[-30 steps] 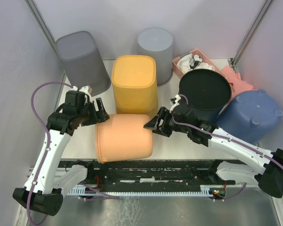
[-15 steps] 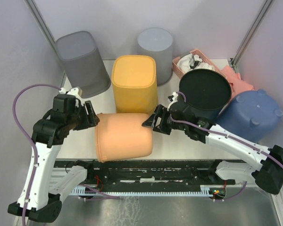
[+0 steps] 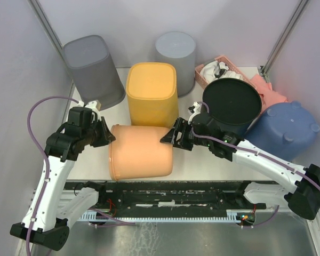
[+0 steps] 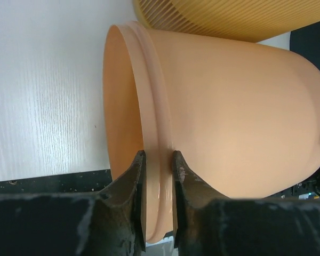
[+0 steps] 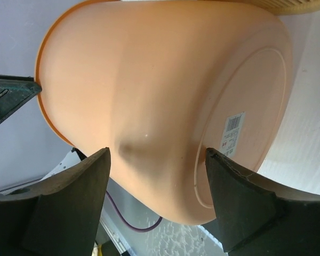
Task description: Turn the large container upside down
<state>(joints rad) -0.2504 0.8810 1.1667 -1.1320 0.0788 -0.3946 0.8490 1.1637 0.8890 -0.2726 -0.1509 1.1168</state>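
Left tool (image 3: 105, 134) is pinched narrow on the rim of the peach large container (image 3: 140, 152), one finger inside the mouth and one outside. The right tool (image 3: 173, 137) is spread wide across the base end, clamping nothing. The container lies on its side on the bench (image 3: 202, 162), at 6 o'clock from the yellow bin (image 3: 151, 93), mouth toward 9 o'clock. In the last second the left wrist drew outward and returned, and the right crept toward 10 o'clock. The container barely moved, so the flip looks stalled halfway.
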